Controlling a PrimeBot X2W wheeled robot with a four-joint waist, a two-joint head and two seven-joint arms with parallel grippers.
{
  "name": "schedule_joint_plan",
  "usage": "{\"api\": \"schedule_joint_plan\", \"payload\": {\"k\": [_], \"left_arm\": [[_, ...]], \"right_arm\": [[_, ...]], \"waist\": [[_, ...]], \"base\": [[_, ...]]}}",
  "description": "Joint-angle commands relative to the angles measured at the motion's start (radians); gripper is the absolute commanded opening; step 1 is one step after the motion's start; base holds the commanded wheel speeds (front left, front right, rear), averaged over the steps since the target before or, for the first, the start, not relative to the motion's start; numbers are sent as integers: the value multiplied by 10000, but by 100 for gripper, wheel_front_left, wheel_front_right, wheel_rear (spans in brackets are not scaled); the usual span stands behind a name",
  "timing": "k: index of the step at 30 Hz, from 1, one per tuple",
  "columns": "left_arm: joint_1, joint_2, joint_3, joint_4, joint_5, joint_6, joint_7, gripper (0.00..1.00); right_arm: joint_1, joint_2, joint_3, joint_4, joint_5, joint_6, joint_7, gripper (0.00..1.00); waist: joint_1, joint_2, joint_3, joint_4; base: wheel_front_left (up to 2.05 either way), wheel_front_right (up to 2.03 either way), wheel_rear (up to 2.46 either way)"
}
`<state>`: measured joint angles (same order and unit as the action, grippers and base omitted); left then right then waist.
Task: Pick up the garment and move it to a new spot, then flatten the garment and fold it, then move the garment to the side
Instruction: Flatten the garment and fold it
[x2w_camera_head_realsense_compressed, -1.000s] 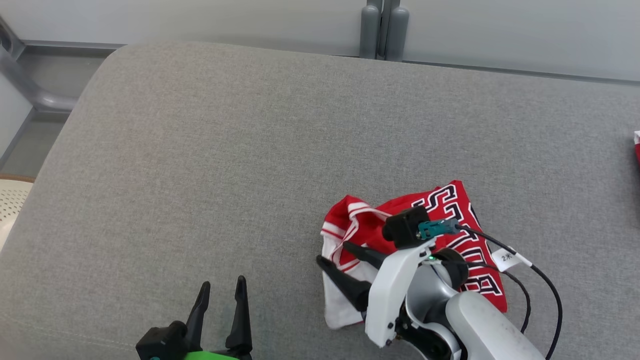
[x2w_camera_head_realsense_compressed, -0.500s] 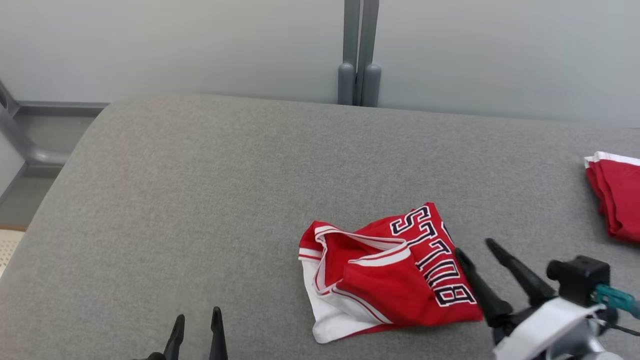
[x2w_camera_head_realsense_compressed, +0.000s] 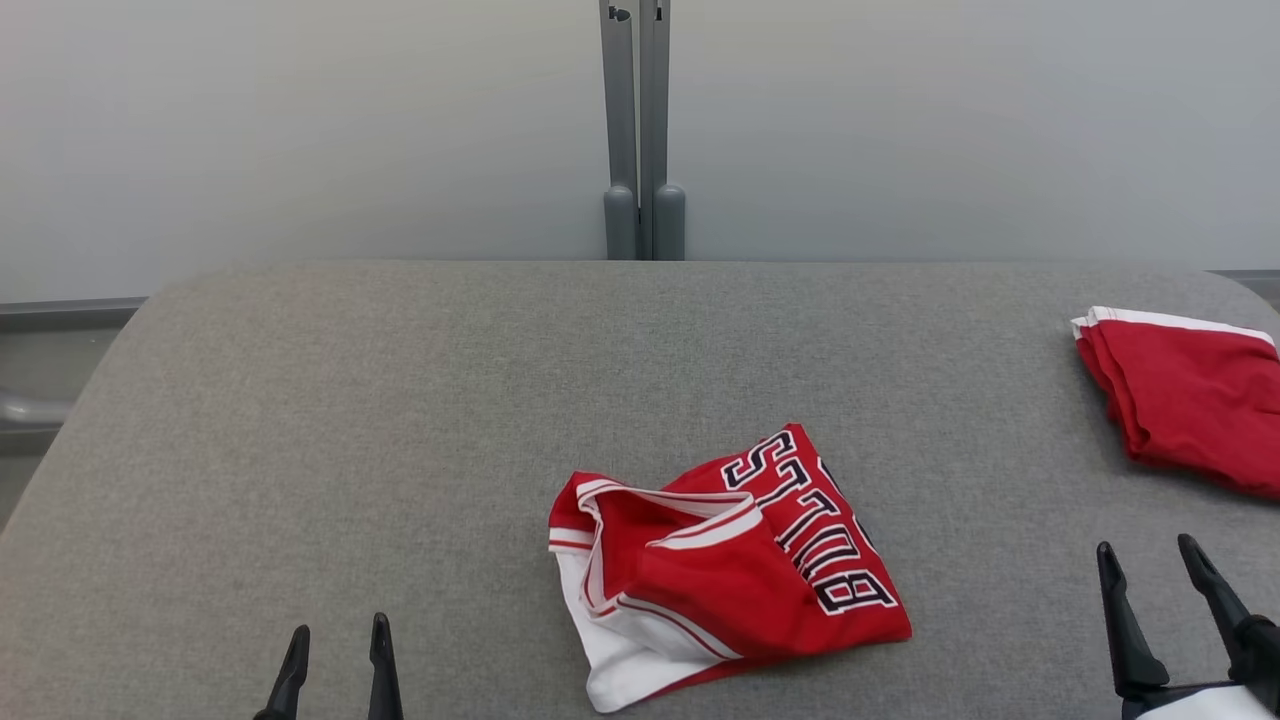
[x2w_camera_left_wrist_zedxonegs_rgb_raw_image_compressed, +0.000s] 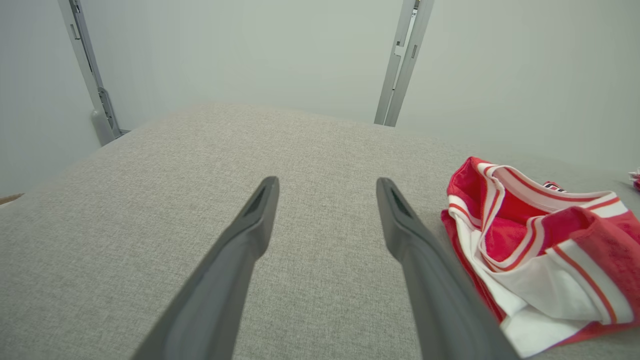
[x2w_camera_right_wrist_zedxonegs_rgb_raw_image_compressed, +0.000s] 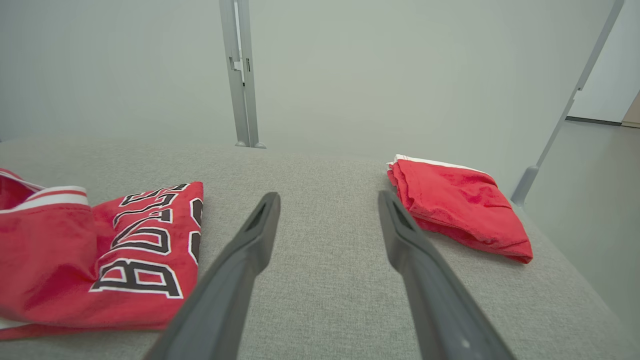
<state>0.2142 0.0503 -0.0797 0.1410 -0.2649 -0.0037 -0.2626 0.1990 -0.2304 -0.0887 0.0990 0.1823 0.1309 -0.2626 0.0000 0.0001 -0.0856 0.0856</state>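
cushion (x2w_camera_head_realsense_compressed: 400, 400): grey fabric, carries everything; rounded back corners
garment (x2w_camera_head_realsense_compressed: 730, 570): red jersey, white trim, dark letters; rumpled and half folded, neck opening facing the left edge; lies flat near the front edge, a bit right of the middle
left gripper (x2w_camera_head_realsense_compressed: 338, 630): at the front edge, left of the garment, well apart from it; jaws spread wide, holding nothing, bare cushion between the fingers (x2w_camera_left_wrist_zedxonegs_rgb_raw_image_compressed: 250, 225)
right gripper (x2w_camera_head_realsense_compressed: 1145, 545): near the front right corner, right of the garment, not touching it; jaws spread wide, holding nothing
folded red cloth (x2w_camera_head_realsense_compressed: 1190, 400): white hem, at the right edge toward the back, beyond the right gripper, well apart from the garment
post (x2w_camera_head_realsense_compressed: 640, 130): grey double upright behind the middle of the back edge
wall (x2w_camera_head_realsense_compressed: 300, 130): pale, plain, behind the cushion
in the way: only bare cushion between each gripper and the garment
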Motion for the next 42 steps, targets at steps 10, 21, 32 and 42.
{"api": "schedule_joint_plan", "payload": {"k": [10, 21, 32, 42], "left_arm": [[406, 17, 126, -309, 424, -863, -27, 100], [379, 17, -48, -327, 308, -1091, -27, 100], [-130, 17, -443, -251, 268, -1168, -27, 100], [-491, 17, -767, -130, 201, -1092, -27, 100]], "right_arm": [[321, 754, -244, -452, -609, -4, -25, 100], [-155, 670, 112, -668, -584, -4, -27, 100], [-3201, 365, 3286, 2362, -404, -9, 392, 0], [-5346, 1097, 5235, 5349, 130, -9, 223, 0]], "waist": [[0, -1, -14, 30], [0, -1, 160, -33], [0, -1, 982, 234], [0, -1, 1420, 738]], "base": [[0, 0, 0], [0, 0, 0], [0, 0, 0], [0, 0, 0]]}}
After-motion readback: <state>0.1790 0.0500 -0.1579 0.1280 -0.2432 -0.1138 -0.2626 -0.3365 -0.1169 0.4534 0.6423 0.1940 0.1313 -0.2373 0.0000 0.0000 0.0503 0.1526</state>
